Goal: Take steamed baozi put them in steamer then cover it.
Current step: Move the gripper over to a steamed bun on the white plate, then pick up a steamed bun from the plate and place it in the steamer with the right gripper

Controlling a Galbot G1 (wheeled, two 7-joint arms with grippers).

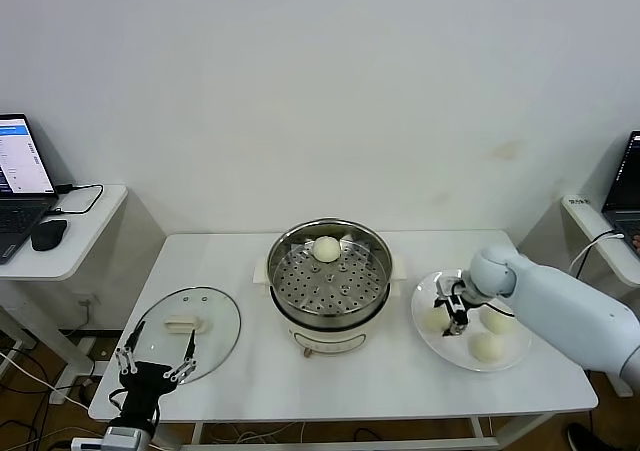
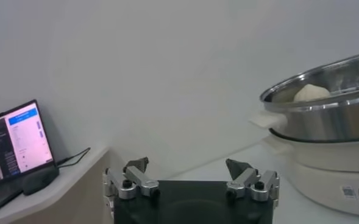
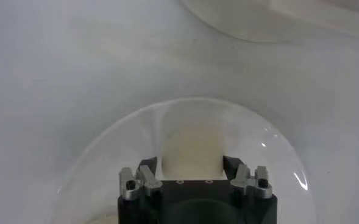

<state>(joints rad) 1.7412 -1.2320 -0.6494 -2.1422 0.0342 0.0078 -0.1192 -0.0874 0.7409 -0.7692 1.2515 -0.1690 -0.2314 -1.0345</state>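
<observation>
Right end effector (image 1: 455, 309) is down over the white plate (image 1: 432, 337), fingers spread to either side of a baozi (image 3: 191, 150); in the right wrist view the bun sits between the two fingertips (image 3: 147, 165), but contact cannot be confirmed, so I log it as straddling, not yet pinching. Two more baozi lie on the same plate, one toward the arm (image 1: 498, 320) and one nearer the front edge (image 1: 486, 346). The plate rests on the worktop (image 1: 380, 386) just right of the steamer (image 1: 329, 276). One baozi (image 1: 327, 249) is already in the steel basket, at its far side. The glass lid (image 1: 190, 331) lies flat on the worktop left of the steamer, well apart from it. Left end effector (image 1: 155, 367) hangs at the front left edge of the worktop near the lid, fingers spread and holding nothing; idle. Judgement: step in hand is pickup of the second bun, so the task is about a quarter loaded, lid not yet on. Next move calls for closing gently on the soft bun, lifting clear of the plate rim, then carrying it left over the basket wall to an open spot beside the first bun.
</observation>
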